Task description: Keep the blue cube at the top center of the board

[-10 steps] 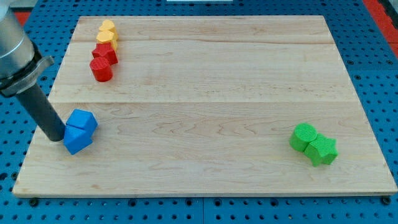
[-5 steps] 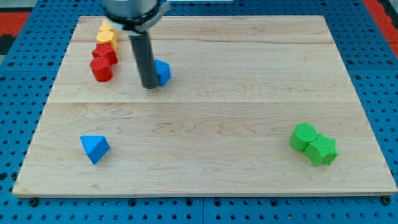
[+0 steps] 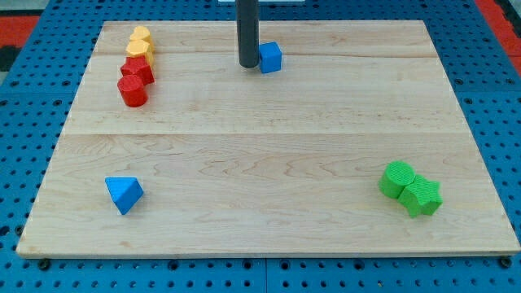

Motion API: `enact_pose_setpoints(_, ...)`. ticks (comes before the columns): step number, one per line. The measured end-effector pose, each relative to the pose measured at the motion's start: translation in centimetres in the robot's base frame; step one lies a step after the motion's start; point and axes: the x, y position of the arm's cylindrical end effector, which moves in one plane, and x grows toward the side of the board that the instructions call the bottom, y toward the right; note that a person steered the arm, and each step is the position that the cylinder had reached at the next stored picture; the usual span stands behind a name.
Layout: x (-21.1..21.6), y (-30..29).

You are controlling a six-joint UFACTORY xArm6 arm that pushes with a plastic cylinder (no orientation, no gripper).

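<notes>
The blue cube sits on the wooden board near the view's top centre. My tip rests on the board right at the cube's left side, touching or nearly touching it. The dark rod rises from there out of the view's top.
A blue triangular block lies at the view's lower left. Two yellow blocks and two red blocks form a column at the upper left. Two green blocks sit together at the lower right.
The blue cube has been pushed up and to the right, from the lower left beside the triangular block to the top centre. My tip moved with it, staying on its left.
</notes>
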Motion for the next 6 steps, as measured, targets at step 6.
enact_pose_setpoints(6,-2.3,-2.1)
